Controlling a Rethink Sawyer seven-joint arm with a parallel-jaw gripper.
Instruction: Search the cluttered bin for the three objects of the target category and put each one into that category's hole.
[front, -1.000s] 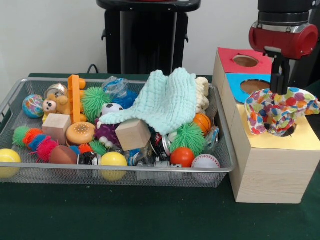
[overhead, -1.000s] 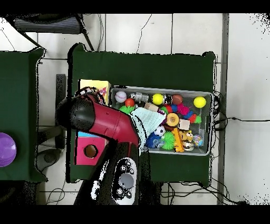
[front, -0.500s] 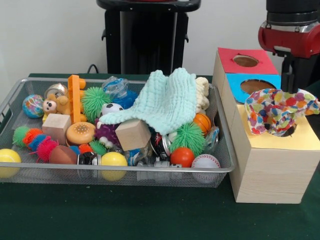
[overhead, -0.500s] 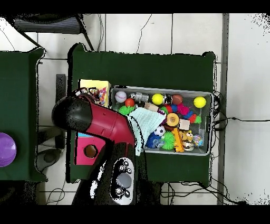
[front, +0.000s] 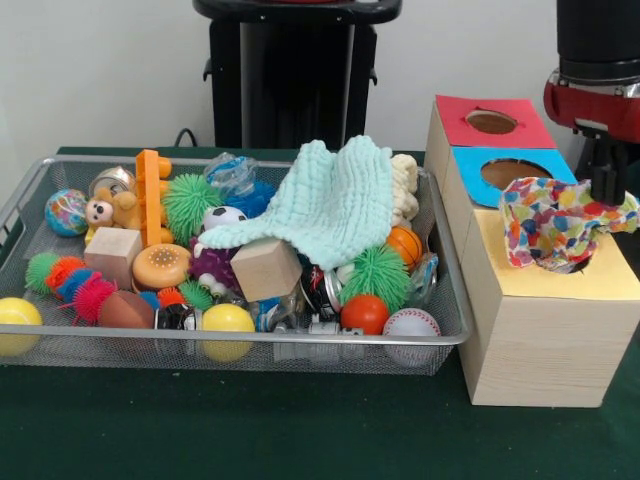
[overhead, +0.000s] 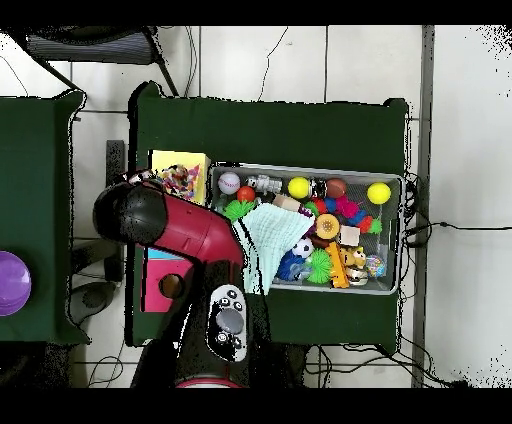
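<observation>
A green-covered table (front: 300, 430) against a pale wall carries a wire bin (front: 455, 335) and, just beside it, a wooden sorting box (front: 545, 330) with red, blue and yellow tops. The gripper (front: 606, 185) hangs by the yellow section; its jaws are closed, and the dark fingers show below the red wrist. Below it the multicoloured patterned cloth (front: 560, 222) sits bunched in the yellow hole (front: 578, 266), much of it above the rim and one end draped toward the box's outer side. It looks lodged rather than fully through, so doing this step well means making sure it drops clear, or pressing it straight down at the hole's centre. In the bin, the mint knitted cloth (front: 335, 205) lies spread over balls and blocks, seemingly a next candidate; pinch it at a raised fold to avoid snagging neighbours.
</observation>
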